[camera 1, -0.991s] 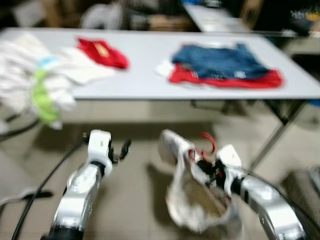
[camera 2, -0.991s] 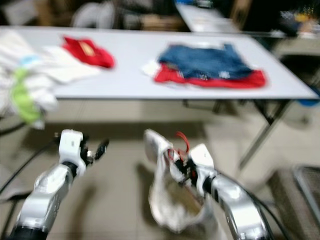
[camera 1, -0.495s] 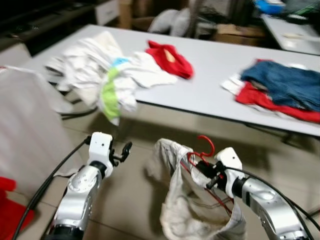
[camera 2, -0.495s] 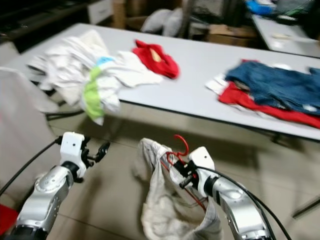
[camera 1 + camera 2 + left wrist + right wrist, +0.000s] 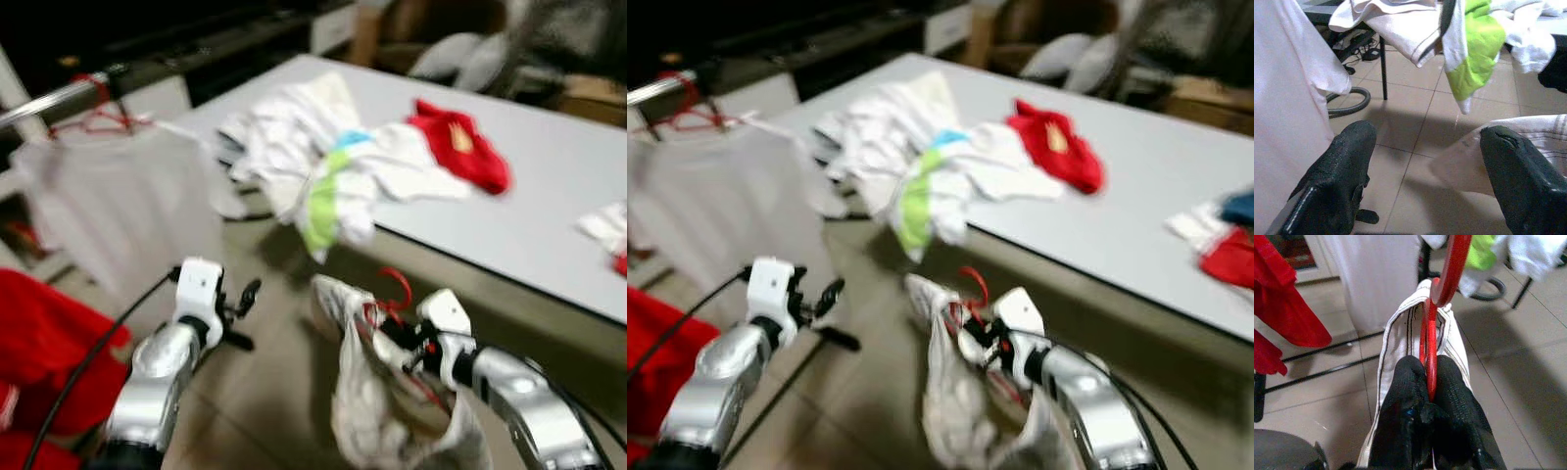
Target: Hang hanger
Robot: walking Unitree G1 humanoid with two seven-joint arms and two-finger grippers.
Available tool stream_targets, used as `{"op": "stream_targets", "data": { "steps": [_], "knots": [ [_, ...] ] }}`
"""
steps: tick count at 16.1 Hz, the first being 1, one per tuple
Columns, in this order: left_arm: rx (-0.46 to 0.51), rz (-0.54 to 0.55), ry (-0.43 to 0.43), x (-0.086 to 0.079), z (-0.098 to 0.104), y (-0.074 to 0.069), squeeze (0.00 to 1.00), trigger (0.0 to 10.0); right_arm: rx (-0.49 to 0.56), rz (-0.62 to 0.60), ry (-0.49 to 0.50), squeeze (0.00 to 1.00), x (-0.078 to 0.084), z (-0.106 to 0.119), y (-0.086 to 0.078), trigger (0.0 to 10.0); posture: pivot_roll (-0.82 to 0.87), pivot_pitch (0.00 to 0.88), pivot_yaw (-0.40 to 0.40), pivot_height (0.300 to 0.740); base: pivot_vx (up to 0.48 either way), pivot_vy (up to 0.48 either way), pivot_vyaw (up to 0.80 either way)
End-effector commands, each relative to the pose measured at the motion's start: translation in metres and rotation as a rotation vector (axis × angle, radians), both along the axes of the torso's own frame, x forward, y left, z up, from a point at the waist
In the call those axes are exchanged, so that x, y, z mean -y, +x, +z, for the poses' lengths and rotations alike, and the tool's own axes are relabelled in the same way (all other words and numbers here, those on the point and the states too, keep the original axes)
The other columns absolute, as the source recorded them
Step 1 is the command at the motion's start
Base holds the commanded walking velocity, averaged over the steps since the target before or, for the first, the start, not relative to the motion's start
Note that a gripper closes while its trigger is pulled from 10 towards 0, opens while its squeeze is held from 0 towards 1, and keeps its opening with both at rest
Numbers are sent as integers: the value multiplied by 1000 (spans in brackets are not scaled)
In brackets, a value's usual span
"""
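No text, label, brand or number can be read anywhere in these views.

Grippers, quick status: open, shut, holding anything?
Left gripper: open, holding nothing.
Right gripper: shut on the red hanger, with a white garment draped on it.

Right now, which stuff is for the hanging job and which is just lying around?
For the job:
red hanger, pinched in the right end effector
pale garment on it
clothes rail

Just lying about:
white clothes pile
red garment
grey table
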State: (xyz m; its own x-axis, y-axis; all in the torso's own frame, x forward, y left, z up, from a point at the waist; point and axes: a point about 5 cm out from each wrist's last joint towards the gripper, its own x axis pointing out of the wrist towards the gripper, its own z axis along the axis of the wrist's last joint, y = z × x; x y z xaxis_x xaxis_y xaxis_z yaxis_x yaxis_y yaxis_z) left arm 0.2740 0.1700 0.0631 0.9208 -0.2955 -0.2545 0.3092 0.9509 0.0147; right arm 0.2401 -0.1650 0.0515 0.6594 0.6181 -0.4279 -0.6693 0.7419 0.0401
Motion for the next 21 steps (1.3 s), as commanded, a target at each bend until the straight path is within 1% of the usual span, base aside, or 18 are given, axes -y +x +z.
{"op": "stream_targets", "data": {
  "steps": [1,11,13,16,17,18,19,20,21],
  "knots": [
    [2,-33,-6,9,1,1,0,10000,49,1,-1,0,5,10,4,10000,-105,0,35,740,356,0,706],
    [15,-60,-2,12,5,-1,0,10000,48,66,9,0,1,9,3,10000,-91,0,31,740,349,0,706],
    [46,-89,23,14,12,-1,0,10000,59,60,6,0,2,10,5,10000,-84,0,27,740,347,0,706],
    [204,-161,-32,26,65,11,0,10000,99,46,10,0,1,17,13,10000,-70,0,22,740,345,0,708],
    [216,-174,-35,28,69,11,0,10000,105,43,10,0,1,18,14,10000,-70,0,22,740,349,0,706],
    [249,-211,-50,33,82,11,0,10000,128,34,5,0,1,23,18,10000,-65,0,23,740,341,0,706],
    [266,-237,-57,36,89,11,0,10000,147,27,1,0,1,27,21,10000,-64,0,24,740,345,0,706],
    [271,-248,-51,39,94,9,0,10000,180,20,-12,0,0,32,25,10000,-63,0,25,740,334,0,719],
    [265,-236,-55,40,96,7,0,10000,205,-3,-11,0,-1,38,29,10000,-63,0,27,740,266,0,744]
  ]
}}
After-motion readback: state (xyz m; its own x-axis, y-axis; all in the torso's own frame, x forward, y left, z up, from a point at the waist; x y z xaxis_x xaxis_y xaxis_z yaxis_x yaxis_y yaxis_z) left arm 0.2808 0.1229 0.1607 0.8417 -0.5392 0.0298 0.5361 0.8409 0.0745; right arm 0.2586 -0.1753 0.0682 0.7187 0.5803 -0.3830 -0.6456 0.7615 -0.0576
